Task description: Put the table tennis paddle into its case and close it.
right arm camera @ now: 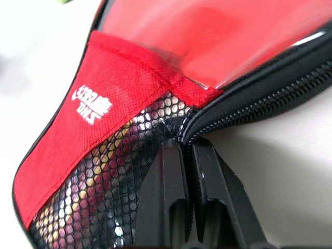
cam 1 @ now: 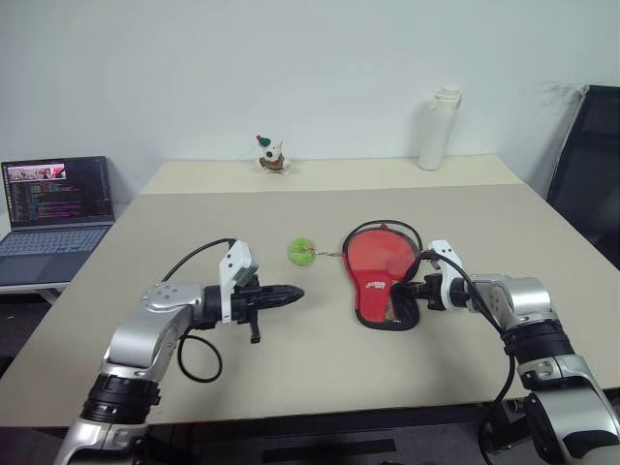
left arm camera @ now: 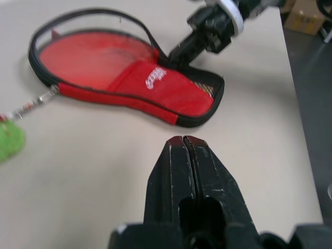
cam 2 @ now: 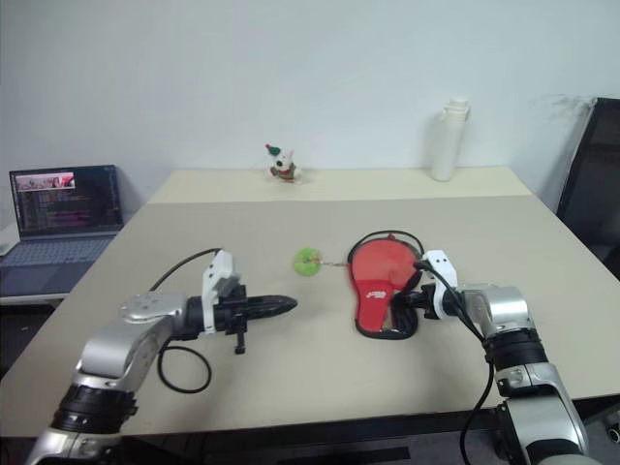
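The case (cam 1: 378, 276) lies red face up on the table (cam 1: 320, 387), right of centre, its black zip rim (left arm camera: 129, 18) standing loose around the round end. A white logo and a black mesh pocket (right arm camera: 104, 192) mark its narrow end. The table tennis paddle is inside, its red face showing through the clear window, with a light brown shape behind the mesh that may be its handle. My right gripper (cam 1: 400, 289) is shut on the zip edge at the narrow end, as the right wrist view (right arm camera: 187, 148) shows. The green charm (cam 1: 303, 252) lies left of the case on its cord. Left of that, my left gripper (cam 1: 295, 294) hangs shut and empty above the table.
An open laptop (cam 1: 58, 208) sits on a side desk at the far left. A small toy figure (cam 1: 271, 155) and a white bottle (cam 1: 438, 131) stand at the table's back edge. A black chair (cam 1: 591, 165) is at the far right.
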